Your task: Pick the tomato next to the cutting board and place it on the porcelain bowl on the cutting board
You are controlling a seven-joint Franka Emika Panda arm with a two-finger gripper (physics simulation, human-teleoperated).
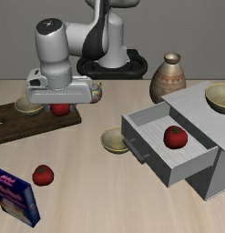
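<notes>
Look for the tomato (59, 109) directly under the gripper (61, 99), over the cutting board (15, 128) and just beside the porcelain bowl (29, 106), perhaps clear of the board. Cannot tell the state of the jaws, hidden beneath the hand's own body. Treat as light, round, smooth-skinned and a little soft: take across the widest middle, squeeze gently, guard against rolling off the bowl's rim.

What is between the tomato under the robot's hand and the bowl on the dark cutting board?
Nothing visible is. The tomato is close beside the porcelain bowl, on the exterior view's right of it, over the cutting board.
</notes>
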